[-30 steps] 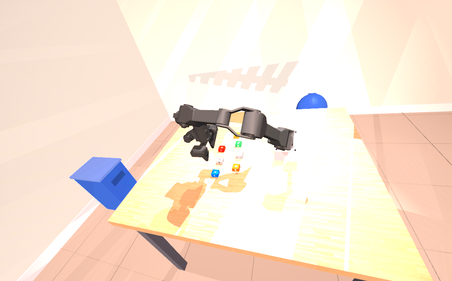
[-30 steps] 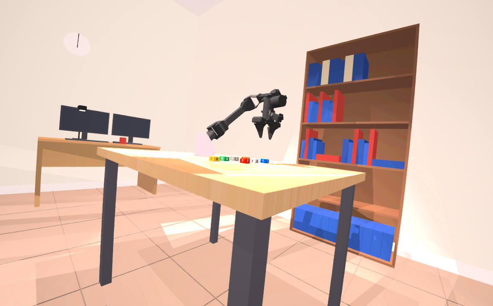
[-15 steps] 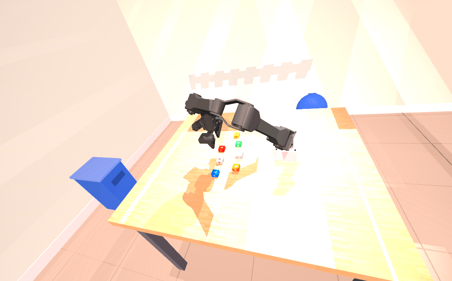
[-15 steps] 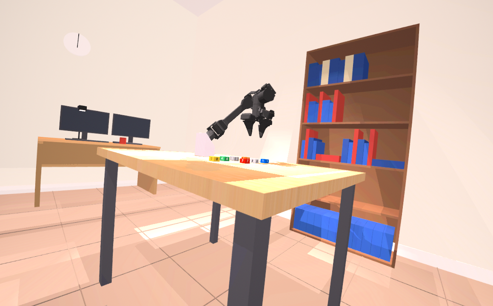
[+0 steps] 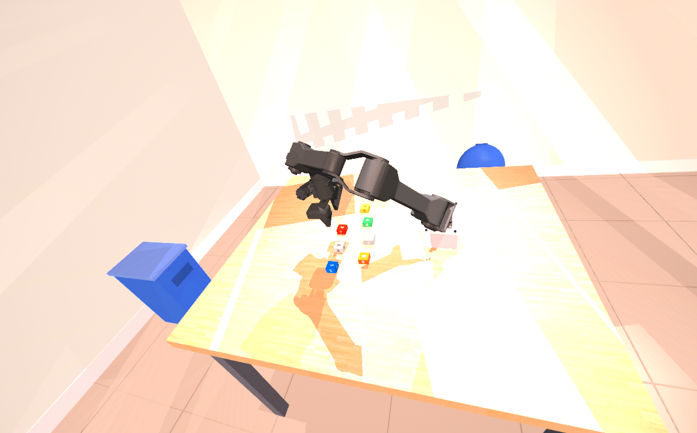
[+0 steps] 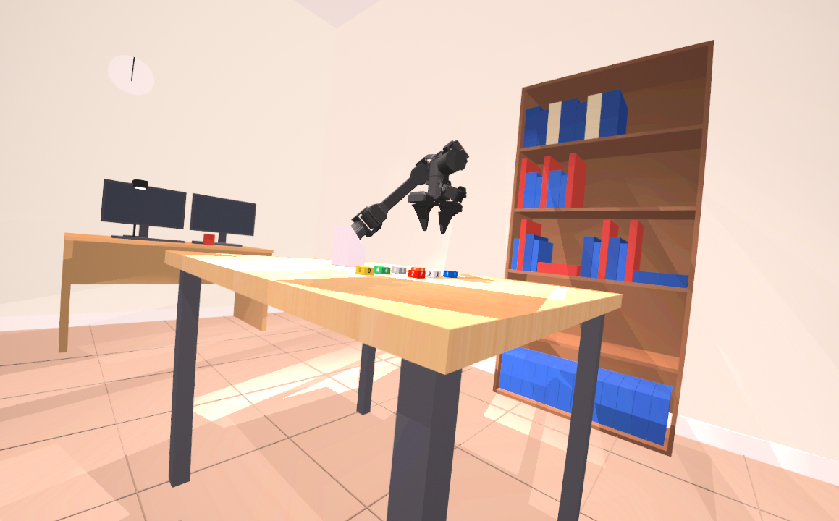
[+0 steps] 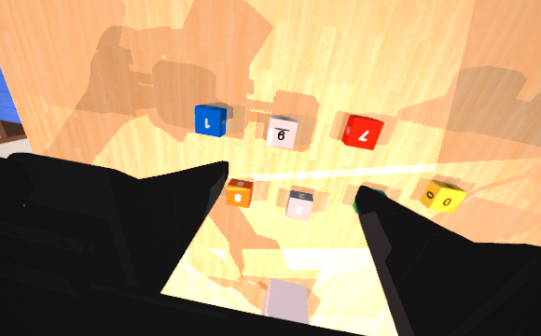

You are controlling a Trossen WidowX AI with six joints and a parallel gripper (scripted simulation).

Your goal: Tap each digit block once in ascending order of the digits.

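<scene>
My gripper (image 5: 332, 216) (image 6: 433, 231) (image 7: 292, 179) is open and empty, high above the blocks. In the wrist view the digits are upside down. One row holds the blue 1 (image 5: 332, 267) (image 7: 210, 120), a white block (image 5: 338, 247) (image 7: 283, 134) whose underlined digit reads 6 when turned upright, and the red 7 (image 5: 342, 229) (image 7: 364, 133). The other row holds the orange 8 (image 5: 364, 258) (image 7: 239, 194), the pale 2 (image 5: 368, 238) (image 7: 299, 206), the green 4 (image 5: 367, 221) (image 6: 381, 270) and the yellow 0 (image 5: 364, 208) (image 7: 444, 197). A fingertip hides most of the green block in the wrist view.
The pale arm base (image 6: 347, 247) (image 7: 286, 301) stands on the near side of the orange-to-yellow row. Arm shadows and bright sunlight cross the wooden table (image 5: 394, 334). A blue bin (image 5: 162, 279) and a bookshelf (image 6: 694, 194) stand off the table.
</scene>
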